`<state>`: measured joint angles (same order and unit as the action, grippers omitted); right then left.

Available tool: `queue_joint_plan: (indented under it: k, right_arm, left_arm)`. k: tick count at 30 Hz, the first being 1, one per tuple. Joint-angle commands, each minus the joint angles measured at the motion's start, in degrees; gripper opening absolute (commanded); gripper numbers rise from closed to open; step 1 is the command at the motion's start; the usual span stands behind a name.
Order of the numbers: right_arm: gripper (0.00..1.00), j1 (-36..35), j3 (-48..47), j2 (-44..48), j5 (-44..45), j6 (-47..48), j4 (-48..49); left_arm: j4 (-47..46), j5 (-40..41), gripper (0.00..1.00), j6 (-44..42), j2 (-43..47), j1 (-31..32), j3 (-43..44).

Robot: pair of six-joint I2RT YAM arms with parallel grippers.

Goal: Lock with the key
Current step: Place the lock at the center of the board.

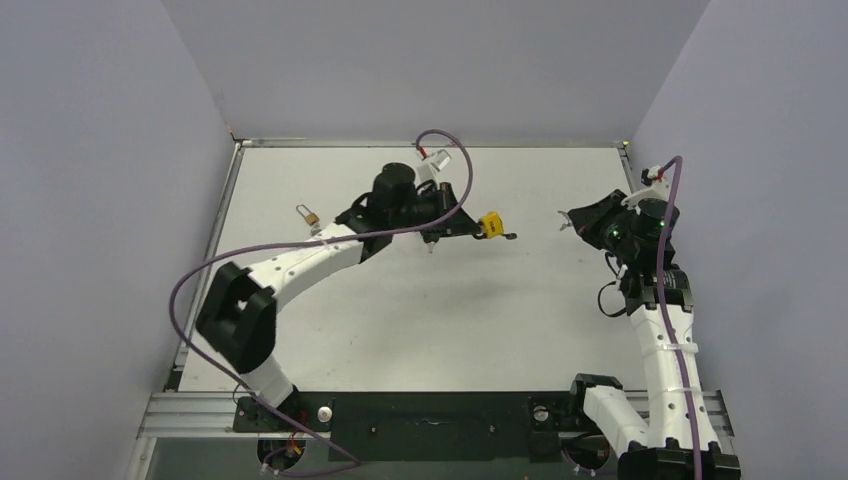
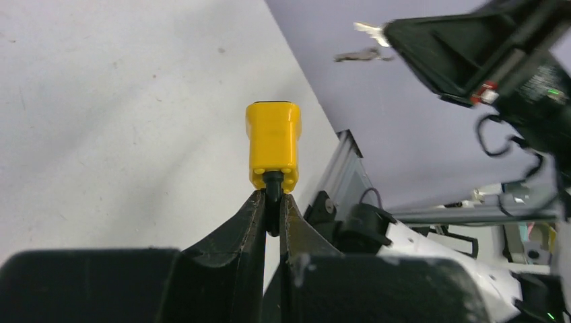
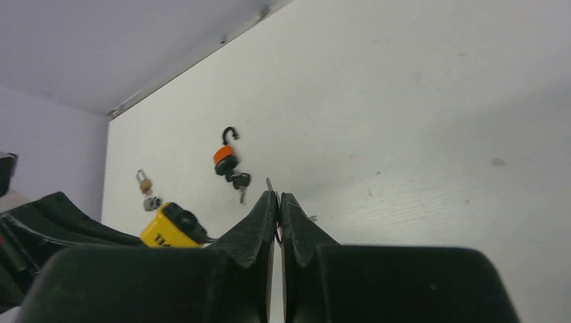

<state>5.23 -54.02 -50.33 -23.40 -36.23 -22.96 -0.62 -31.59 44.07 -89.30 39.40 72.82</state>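
A yellow padlock (image 2: 273,145) hangs in the air above the table's middle, its keyhole end turned toward the right arm. My left gripper (image 2: 271,196) is shut on the lock's dark shackle; from above, the padlock (image 1: 490,224) juts out past the left gripper (image 1: 468,227). A short gap to its right, my right gripper (image 1: 567,222) is shut on a silver key (image 2: 367,29), whose tip (image 3: 269,183) pokes out between the fingers toward the yellow padlock (image 3: 168,230). A second key dangles below the held one.
A small brass padlock (image 1: 307,214) lies on the table at the back left. An orange padlock (image 3: 225,159) with an open shackle and keys lies beyond the yellow one. Purple walls enclose the table on three sides.
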Motion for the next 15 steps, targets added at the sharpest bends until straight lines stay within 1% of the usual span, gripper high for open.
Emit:
queue_joint_plan:
  k: [1,2,3,4,5,6,7,10,11,12,13,14,15]
  right_arm:
    - [0.0,0.3,-2.1,-2.4,16.0,-0.2,-2.2]
    - [0.0,0.4,-1.6,-3.0,18.5,-0.2,-1.6]
    - [0.0,0.4,-1.3,-4.0,20.2,-0.5,-1.4]
    - [0.0,0.5,-0.5,-4.5,22.4,-0.7,-0.7]
    - [0.0,0.7,0.0,-5.4,23.8,-1.0,-0.2]
    - [0.0,0.8,1.0,-5.9,25.5,-1.1,1.1]
    - [0.0,0.9,1.3,-7.0,26.1,-1.5,1.8]
    - [0.0,1.0,2.4,-11.0,27.3,-1.9,4.7]
    - [0.0,1.0,2.5,-11.9,27.5,-1.9,5.5]
    - [0.0,1.1,2.5,-13.7,27.6,-1.8,5.9]
    - [0.0,1.2,2.4,-14.6,27.8,-1.7,6.6]
    - [0.0,1.2,2.3,-16.2,28.0,-1.5,6.8]
    - [0.0,1.2,2.0,-17.1,28.3,-1.3,7.2]
  left_arm:
    - [-15.9,5.8,0.0,5.2,-14.6,3.3,7.0]
    - [-16.4,6.4,0.0,6.1,-17.1,3.7,10.6]
    - [-16.9,6.5,0.0,6.7,-22.3,4.2,12.6]
    - [-17.5,6.4,0.0,8.5,-25.0,4.5,16.3]
    - [-18.1,6.1,0.0,10.1,-29.9,4.9,19.8]
    - [-18.2,6.1,0.0,10.7,-32.2,5.1,21.8]
    - [-18.3,6.1,0.0,11.7,-36.5,5.4,25.7]
    - [-17.6,5.5,0.0,13.4,-44.3,6.2,34.2]
    - [-16.8,5.3,0.0,14.0,-48.0,6.3,38.7]
    - [-16.2,5.2,0.0,14.3,-49.8,6.7,40.7]
    - [-14.7,5.0,0.0,14.7,-53.0,6.8,45.4]
    - [-13.9,4.8,0.0,15.0,-54.8,7.1,47.9]
    - [-12.4,4.4,0.0,15.7,-58.1,7.2,52.5]
